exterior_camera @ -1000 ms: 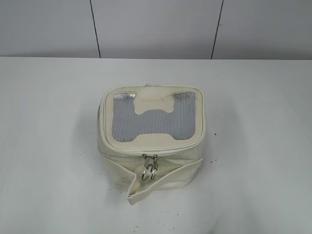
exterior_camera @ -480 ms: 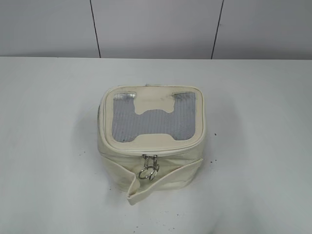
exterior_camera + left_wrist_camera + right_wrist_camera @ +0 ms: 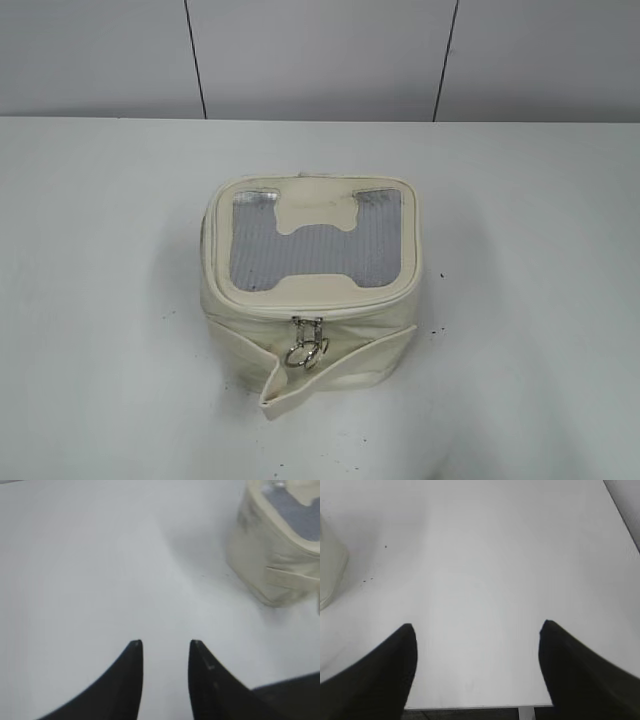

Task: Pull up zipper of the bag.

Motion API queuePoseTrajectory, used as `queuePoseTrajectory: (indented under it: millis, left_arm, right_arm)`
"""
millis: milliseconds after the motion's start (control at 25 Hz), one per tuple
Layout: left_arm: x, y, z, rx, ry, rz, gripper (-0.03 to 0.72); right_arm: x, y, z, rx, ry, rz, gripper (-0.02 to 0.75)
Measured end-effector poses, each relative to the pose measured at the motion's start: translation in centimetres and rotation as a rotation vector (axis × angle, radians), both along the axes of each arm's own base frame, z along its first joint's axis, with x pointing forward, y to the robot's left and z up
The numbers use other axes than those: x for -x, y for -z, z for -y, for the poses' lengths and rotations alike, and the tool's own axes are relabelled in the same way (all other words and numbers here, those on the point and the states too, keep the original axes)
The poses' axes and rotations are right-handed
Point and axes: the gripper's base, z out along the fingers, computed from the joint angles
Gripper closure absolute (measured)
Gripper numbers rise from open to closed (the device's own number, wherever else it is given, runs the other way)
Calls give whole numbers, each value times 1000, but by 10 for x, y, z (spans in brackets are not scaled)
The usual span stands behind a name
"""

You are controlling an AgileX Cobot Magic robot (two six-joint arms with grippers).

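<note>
The silver ring pulls (image 3: 305,352) on the small boxy cream leatherette bag (image 3: 312,285) have swung slightly left, apparently settling; both grippers' fingers (image 3: 134,652) (image 3: 407,635) hang released, empty, well away.

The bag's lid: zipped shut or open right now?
Shut, on the side in view: the bag shows no gap under its lid, and both zipper pulls hang together at the front.

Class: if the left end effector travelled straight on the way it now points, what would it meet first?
Probably only the bare white table. The left end effector aims left of the small boxy cream leatherette bag, though depth is unclear.
</note>
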Motion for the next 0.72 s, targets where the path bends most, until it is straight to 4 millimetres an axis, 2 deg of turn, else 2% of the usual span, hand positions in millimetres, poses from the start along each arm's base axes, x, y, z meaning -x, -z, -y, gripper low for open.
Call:
queuePoseTrajectory:
  millis: [240,400,720]
  left_arm:
    - [15,-1,-3,12,-209,103,445]
    - [24,-1,-3,18,-222,164,445]
    - [25,-1,-3,18,-221,164,445]
  right_arm:
    - [9,0,0,-2,-2,60,171]
    - [9,0,0,-2,-2,65,171]
    - [10,0,0,-3,-3,69,171]
